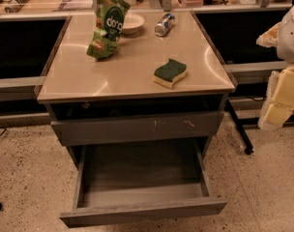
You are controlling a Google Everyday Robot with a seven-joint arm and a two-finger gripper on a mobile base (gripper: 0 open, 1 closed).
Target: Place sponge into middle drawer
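Note:
The sponge (169,73) lies flat on the tan countertop (113,76), near its front right corner, green scouring side up over pale yellow foam. The middle drawer (142,170) is pulled wide open below, at the bottom of the view, and its smooth grey inside holds nothing. My gripper (281,99) is at the far right edge of the view, a pale yellow and white shape partly cut off. It hangs to the right of the cabinet, about level with the countertop's front edge, apart from the sponge, and nothing shows in it.
A green snack bag (107,27), a white bowl (131,22) and a can on its side (164,24) sit at the back of the countertop. A shut grey drawer front with pale scratch marks (137,127) is above the open drawer. A black table leg (240,129) stands to the right.

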